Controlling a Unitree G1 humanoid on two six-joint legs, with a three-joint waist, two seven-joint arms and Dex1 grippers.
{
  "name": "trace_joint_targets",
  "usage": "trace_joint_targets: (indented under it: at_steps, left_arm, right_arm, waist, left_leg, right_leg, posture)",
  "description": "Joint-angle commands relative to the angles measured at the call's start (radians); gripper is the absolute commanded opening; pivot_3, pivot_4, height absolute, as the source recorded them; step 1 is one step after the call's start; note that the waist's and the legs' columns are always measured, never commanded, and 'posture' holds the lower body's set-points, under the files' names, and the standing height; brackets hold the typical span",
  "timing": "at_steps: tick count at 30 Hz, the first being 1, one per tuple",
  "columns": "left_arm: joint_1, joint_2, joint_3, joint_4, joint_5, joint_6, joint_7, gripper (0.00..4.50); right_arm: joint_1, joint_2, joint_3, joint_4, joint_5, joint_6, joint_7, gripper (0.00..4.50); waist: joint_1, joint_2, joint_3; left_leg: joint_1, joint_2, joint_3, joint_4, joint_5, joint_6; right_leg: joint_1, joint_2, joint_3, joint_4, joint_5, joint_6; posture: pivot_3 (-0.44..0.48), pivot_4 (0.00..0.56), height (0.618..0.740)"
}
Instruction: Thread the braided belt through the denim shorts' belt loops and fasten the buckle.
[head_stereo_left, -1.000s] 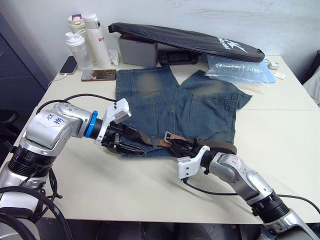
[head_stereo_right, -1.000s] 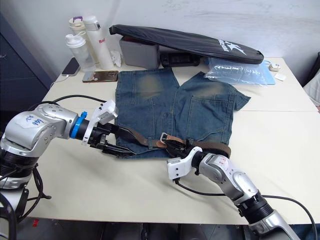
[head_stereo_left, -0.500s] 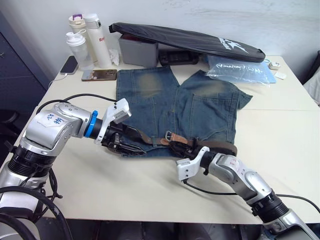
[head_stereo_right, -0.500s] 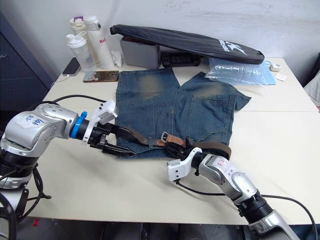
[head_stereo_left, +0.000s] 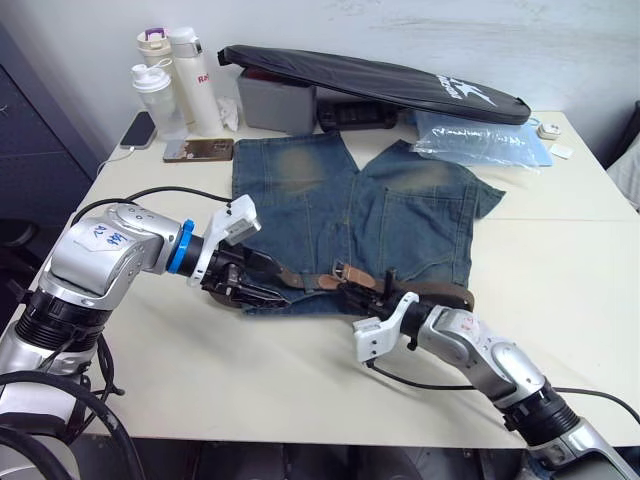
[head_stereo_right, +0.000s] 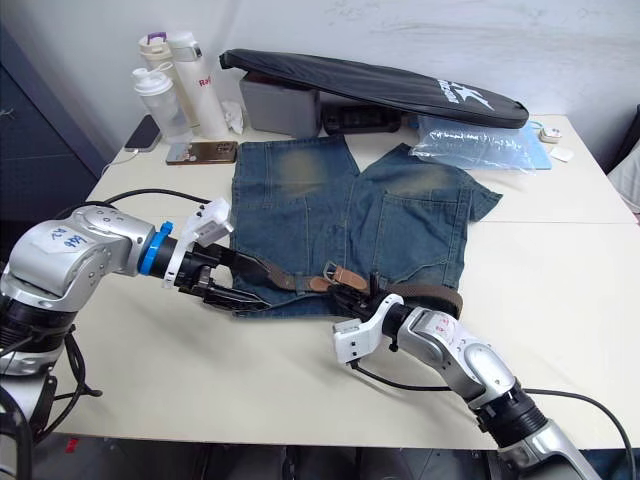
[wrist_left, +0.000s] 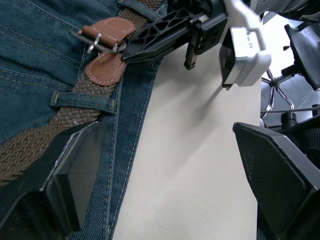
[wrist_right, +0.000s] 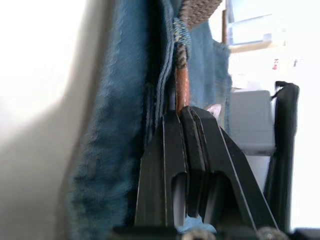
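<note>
The right gripper (head_stereo_right: 357, 287) has its jaws pressed together on the braided belt (wrist_left: 95, 82) at the denim shorts (head_stereo_left: 340, 200) waistband; the buckle (wrist_left: 97, 41) lies just beyond them; the left gripper (head_stereo_left: 262, 290) jaws stand spread, belt and a belt loop (wrist_left: 82, 100) just ahead, well above the tabletop (head_stereo_left: 560, 250).

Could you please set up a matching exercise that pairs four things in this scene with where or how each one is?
Things:
1. braided belt
2. left end effector
3. right end effector
4. black bag

States:
A. open, over the shorts' waistband edge
B. at the table's far side, behind the denim shorts
C. shut at the tan leather tip by the buckle
D. runs under a belt loop

Pairs: 1-D, 2-A, 3-C, 4-B
</note>
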Motion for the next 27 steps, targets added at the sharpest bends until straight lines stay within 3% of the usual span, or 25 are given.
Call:
trace_joint_targets:
  at_steps: [1, 9, 12, 16, 19, 27]
  left_arm:
    - [0.038, 0.006, -0.005, -0.057, 0.000, -0.008, 0.008, 4.50]
    - [0.108, -0.048, 0.044, -0.056, -0.001, -0.012, 0.100, 4.50]
    - [0.098, -0.076, 0.095, -0.012, -0.020, 0.014, 0.134, 3.20]
    - [0.112, -0.069, 0.083, 0.016, 0.001, -0.005, 0.137, 1.14]
    - [0.130, -0.093, 0.071, 0.018, 0.000, 0.001, 0.156, 0.03]
    - [0.142, -0.184, 0.052, 0.038, 0.080, -0.047, 0.288, 0.03]
  right_arm:
    - [-0.008, -0.014, -0.050, -0.106, 0.087, 0.029, 0.074, 0.05]
    - [-0.007, -0.003, -0.066, -0.143, 0.116, 0.084, 0.141, 0.05]
    - [0.000, -0.002, -0.063, -0.141, 0.117, 0.090, 0.145, 0.00]
    - [0.002, -0.001, -0.060, -0.136, 0.117, 0.092, 0.147, 0.00]
    - [0.001, -0.002, -0.062, -0.132, 0.116, 0.093, 0.147, 0.00]
    - [0.014, -0.005, -0.066, -0.145, 0.117, 0.103, 0.153, 0.00]
  waist:
    - [0.000, 0.000, 0.000]
    - [0.003, 0.000, 0.000]
    - [0.002, 0.000, 0.000]
    - [0.001, 0.000, -0.001]
    - [0.001, 0.000, -0.001]
    - [0.002, 0.000, -0.001]
  left_leg:
    - [0.000, 0.000, 0.000, 0.000, 0.000, 0.000]
    - [0.000, 0.000, 0.000, 0.000, 0.000, 0.000]
    - [0.000, 0.000, 0.000, 0.000, 0.000, 0.000]
    - [0.000, 0.000, 0.000, 0.000, 0.000, 0.000]
    - [0.000, 0.000, 0.000, 0.000, 0.000, 0.000]
    - [0.000, 0.000, 0.000, 0.001, 0.000, 0.000]
  right_leg:
    - [0.000, 0.000, 0.000, 0.000, 0.000, 0.000]
    - [0.000, 0.000, 0.000, 0.000, 0.000, 0.000]
    - [0.001, 0.000, 0.000, 0.001, 0.000, 0.000]
    - [0.000, 0.000, 0.000, 0.000, 0.000, 0.000]
    - [0.000, 0.000, 0.000, 0.000, 0.000, 0.000]
    - [0.000, 0.000, 0.000, 0.001, 0.000, 0.000]
  posture:
    - [0.000, 0.150, 0.740]
    - [0.000, 0.150, 0.740]
    - [0.000, 0.150, 0.740]
    - [0.000, 0.150, 0.740]
    - [0.000, 0.150, 0.740]
    - [0.000, 0.150, 0.740]
